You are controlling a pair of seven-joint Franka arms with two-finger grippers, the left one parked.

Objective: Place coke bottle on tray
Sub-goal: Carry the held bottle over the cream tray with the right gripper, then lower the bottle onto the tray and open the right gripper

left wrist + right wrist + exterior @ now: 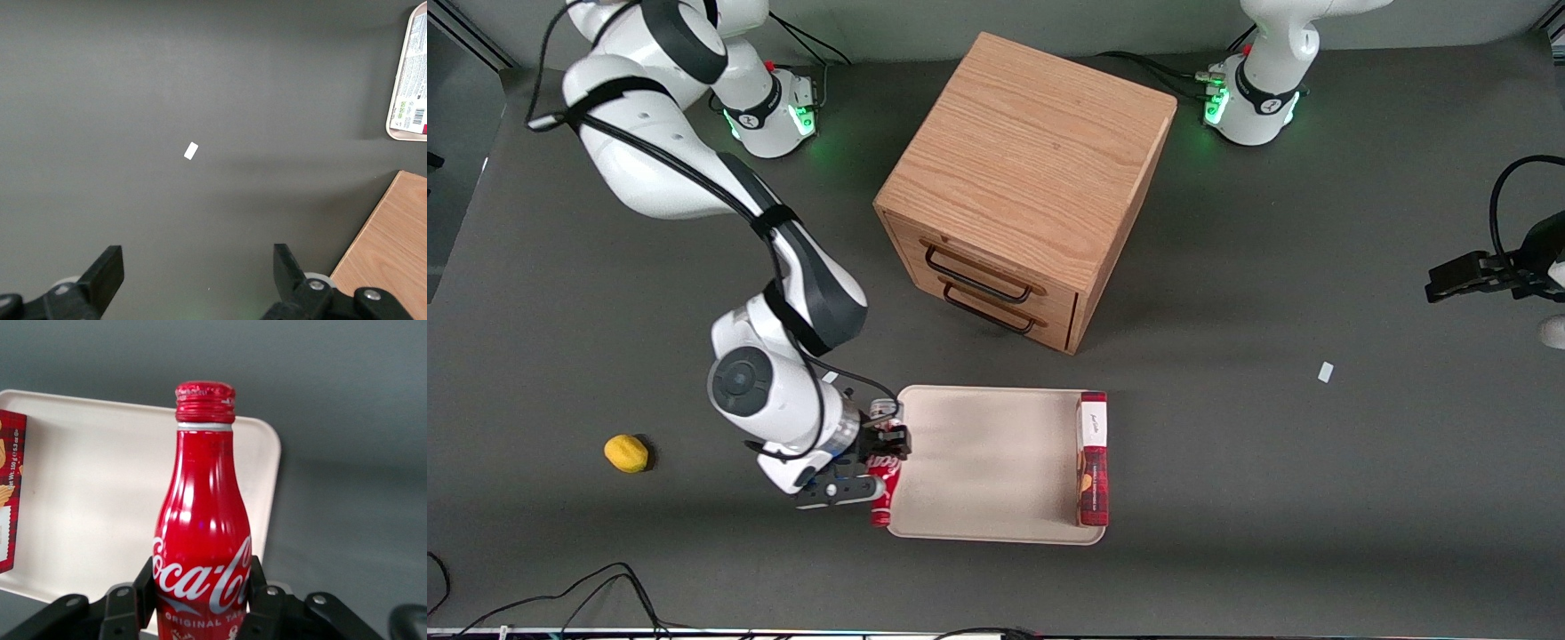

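The pincer (882,462) is clamped on the coke bottle (884,487), its fingers (263,603) pressing the lettered body from both sides. The bottle lies on its side in the grip, its long axis running along the tray's (987,444) short edge, cap end nearer the front camera, and it hangs right over the rim at the working arm's end. Judging from this, the move ahead is a short sideways carry toward the parked arm's end, onto bare tray. Farther that way, a red-and-white box (1093,458) lies along the tray's edge, and the wooden cabinet (1024,187) stands on the counter (1316,498).
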